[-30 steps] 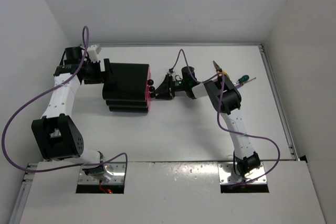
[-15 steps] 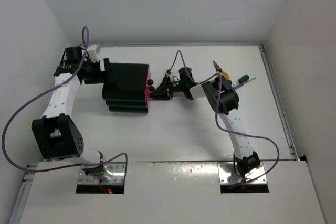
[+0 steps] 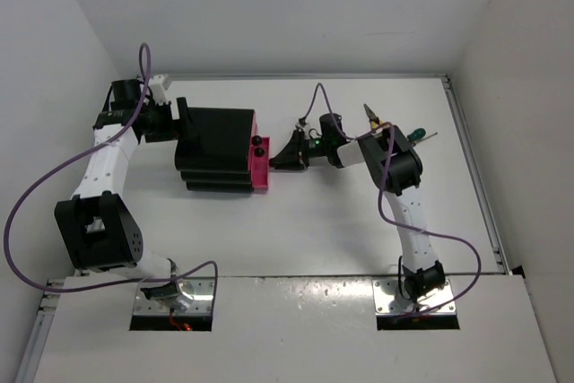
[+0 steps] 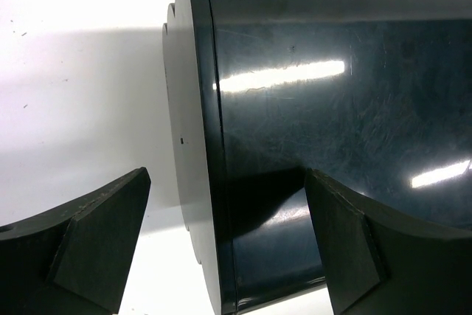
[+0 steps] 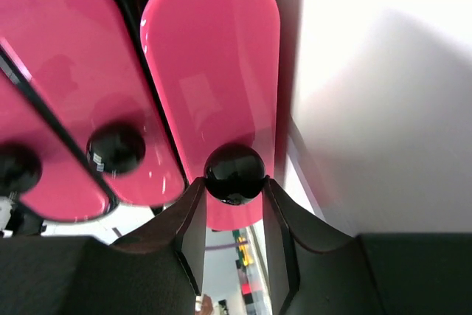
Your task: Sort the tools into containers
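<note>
The black cabinet [image 3: 215,148] lies at the table's left, its pink drawer fronts [image 3: 261,170] facing right. My right gripper [image 3: 274,162] is shut on the round black knob [image 5: 234,173] of one pink drawer [image 5: 214,71], which stands a little out of the cabinet. Two other knobs [image 5: 116,147] sit on the drawers beside it. My left gripper [image 3: 182,126] is open, its fingers [image 4: 96,241] straddling the cabinet's rear edge [image 4: 210,182]. Orange-handled pliers [image 3: 369,114] and a green-handled screwdriver [image 3: 417,136] lie at the back right, partly hidden by my right arm.
White walls close the table on the left, back and right. A raised rail [image 3: 471,177] runs along the right edge. Purple cables loop from both arms over the table.
My right gripper moved left onto the knob, then back to the right with it. The pink drawer front has slid a little out of the cabinet. The left arm has not moved.
</note>
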